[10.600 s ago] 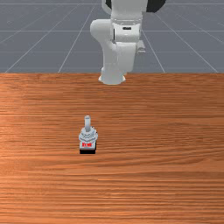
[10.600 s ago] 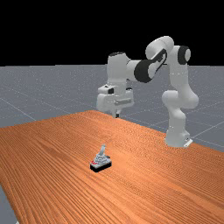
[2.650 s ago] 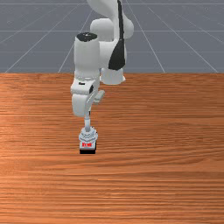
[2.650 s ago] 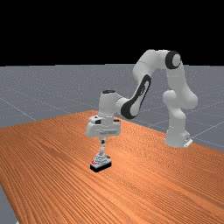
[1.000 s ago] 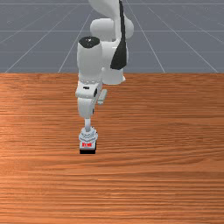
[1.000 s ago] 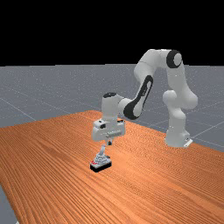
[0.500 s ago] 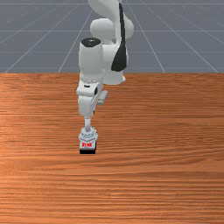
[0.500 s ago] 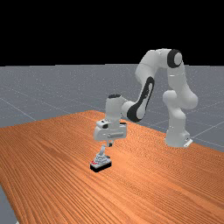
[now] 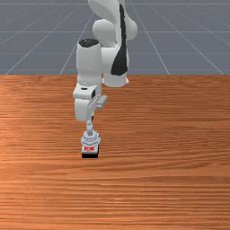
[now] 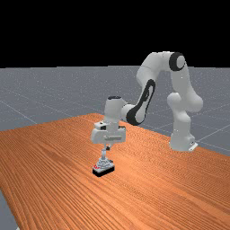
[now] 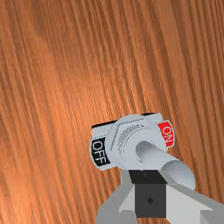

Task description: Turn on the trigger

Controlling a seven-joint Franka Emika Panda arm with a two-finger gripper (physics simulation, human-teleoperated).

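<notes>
One pincer (image 10: pixel 107 147), and its two fingers (image 11: pixel 116 208) are together, right over the trigger (image 9: pixel 90 140), dark pads at the tips! The wrist view puts one lever (image 11: pixel 157 157), smooth, grey and round-ended, just beside the pincer (image 11: pixel 148 176), on the ON side (whether they touch, nobody can tell from here). Down the lever to its foot, and there's a faceted grey collar (image 11: pixel 120 138) with fine ridges. Two labels flank it: one red ON label (image 11: pixel 166 134), one black OFF label (image 11: pixel 99 153), both lettered in white. That single trigger sits on the tabletop (image 9: pixel 170 179), left of the front view's middle, black along its base. Out further, orange-brown wood with streaky grain, one glossy white arm (image 10: pixel 155 65) with black joint bands, and a grey floor (image 10: pixel 40 92) ruled with pale lines!
</notes>
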